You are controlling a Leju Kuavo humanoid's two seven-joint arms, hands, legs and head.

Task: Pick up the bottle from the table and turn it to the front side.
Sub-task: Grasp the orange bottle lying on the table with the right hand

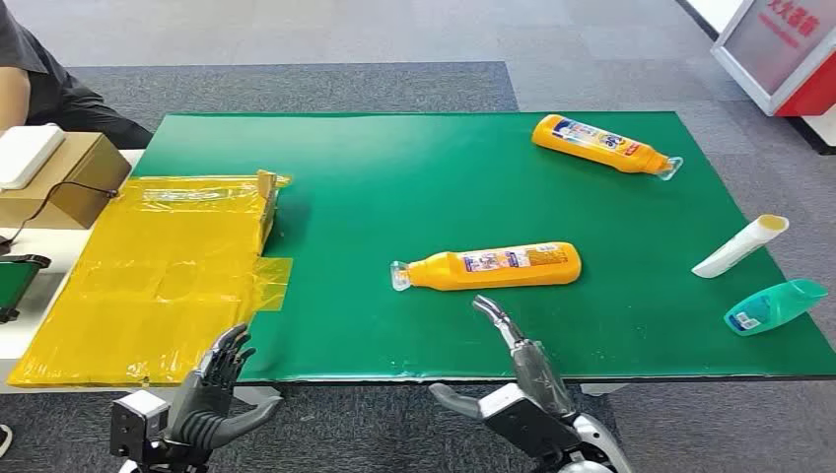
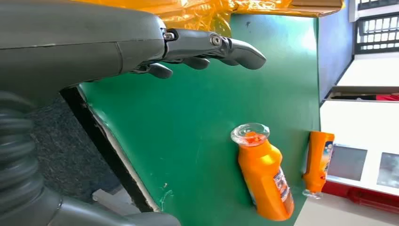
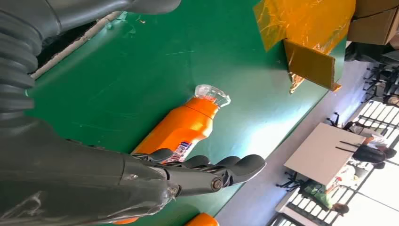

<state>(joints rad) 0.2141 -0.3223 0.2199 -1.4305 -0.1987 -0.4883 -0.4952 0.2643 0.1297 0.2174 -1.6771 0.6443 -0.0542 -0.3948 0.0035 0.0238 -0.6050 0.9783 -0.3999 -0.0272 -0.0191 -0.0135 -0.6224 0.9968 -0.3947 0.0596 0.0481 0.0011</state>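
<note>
An office-like hall: grey carpet floor, distant desks (people seated).

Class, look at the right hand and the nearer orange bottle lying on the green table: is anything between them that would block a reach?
Nothing visible does. The right hand sits at the table's near edge with fingers apart, and only bare green table separates it from the nearer orange plastic bottle, which lies on its side just beyond the fingertips.

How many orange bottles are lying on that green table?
2. One orange plastic bottle lies near the table's middle, before the right hand; another orange bottle lies at the far right.
</note>
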